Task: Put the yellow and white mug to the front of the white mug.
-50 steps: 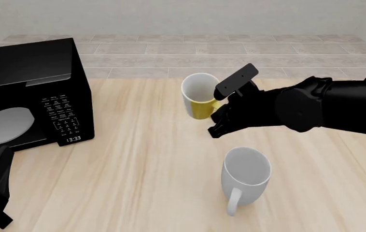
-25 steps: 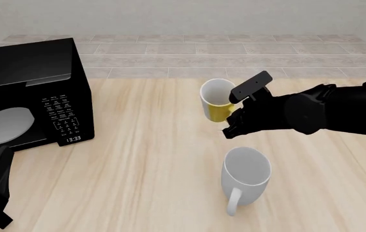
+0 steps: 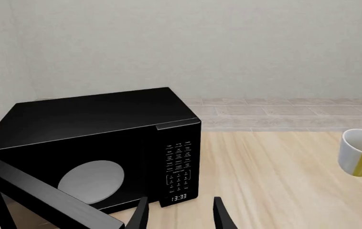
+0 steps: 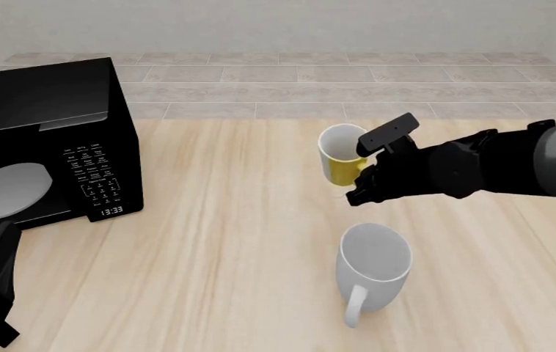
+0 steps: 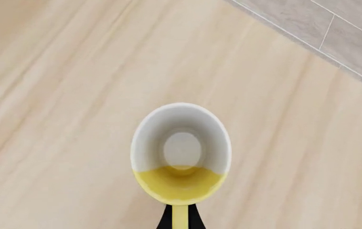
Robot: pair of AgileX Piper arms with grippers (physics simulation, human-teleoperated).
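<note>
Yellow and white mug [image 4: 339, 163] hangs off the table, its handle pinched by my right gripper [image 4: 364, 178], toward the far edge beyond the white mug [image 4: 373, 265]. I judge the pickup done; carrying and setting down remain. My left gripper [image 3: 180, 215] idles, fingers spread, empty.

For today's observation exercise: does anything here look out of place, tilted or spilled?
Only the yellow and white mug stands out: the right gripper holds it by its handle above the table, tilted, beyond the upright white mug. Nothing looks spilled or damaged.
</note>
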